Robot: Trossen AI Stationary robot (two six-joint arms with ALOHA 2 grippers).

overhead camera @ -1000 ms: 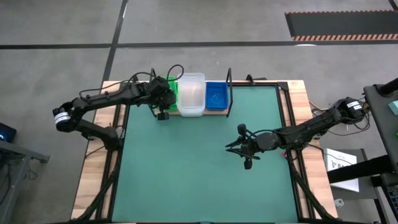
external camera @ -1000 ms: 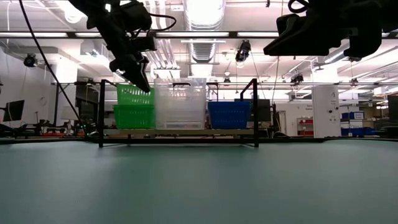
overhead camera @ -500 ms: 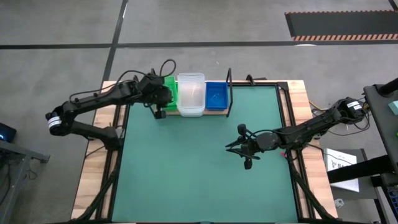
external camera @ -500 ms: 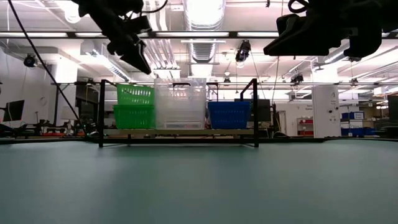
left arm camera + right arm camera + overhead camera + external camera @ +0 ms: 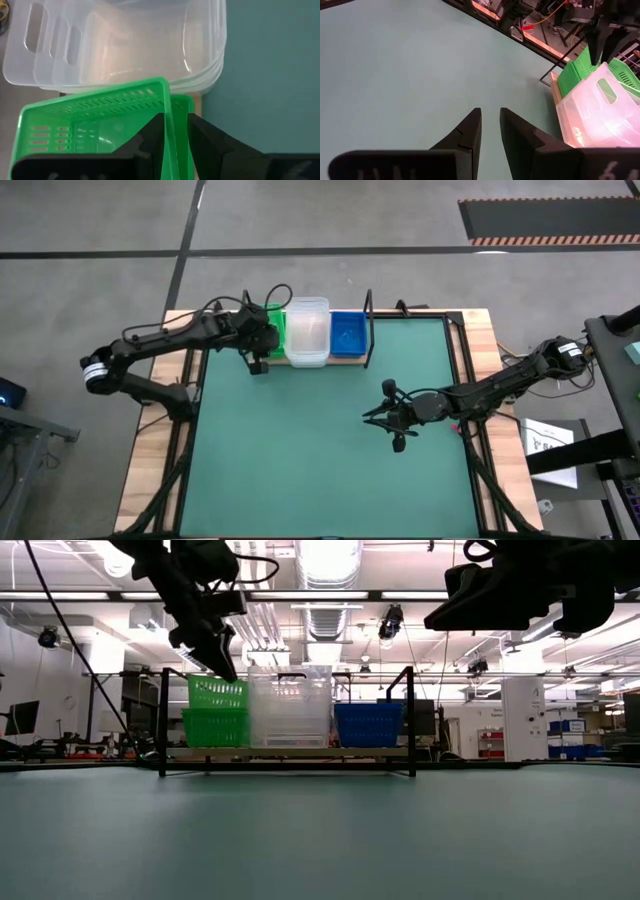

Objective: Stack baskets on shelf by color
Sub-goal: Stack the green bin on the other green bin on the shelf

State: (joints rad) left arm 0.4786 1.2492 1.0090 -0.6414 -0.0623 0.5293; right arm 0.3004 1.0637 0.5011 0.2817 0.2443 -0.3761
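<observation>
Baskets sit sorted on your shelf (image 5: 290, 752): green stack (image 5: 217, 712), clear stack (image 5: 289, 706), blue stack (image 5: 368, 724). Your left gripper (image 5: 174, 131) is part open astride the top green basket's (image 5: 97, 122) wall. Your right gripper (image 5: 490, 122), fingers slightly apart and empty, waits over the table (image 5: 300, 450).

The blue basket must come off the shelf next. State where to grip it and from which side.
Probably the rim of the blue basket's wall that faces the mat, taken from above with one finger inside. Its top is open, the clear baskets crowd one side, and the wire upright stands close on the other.
</observation>
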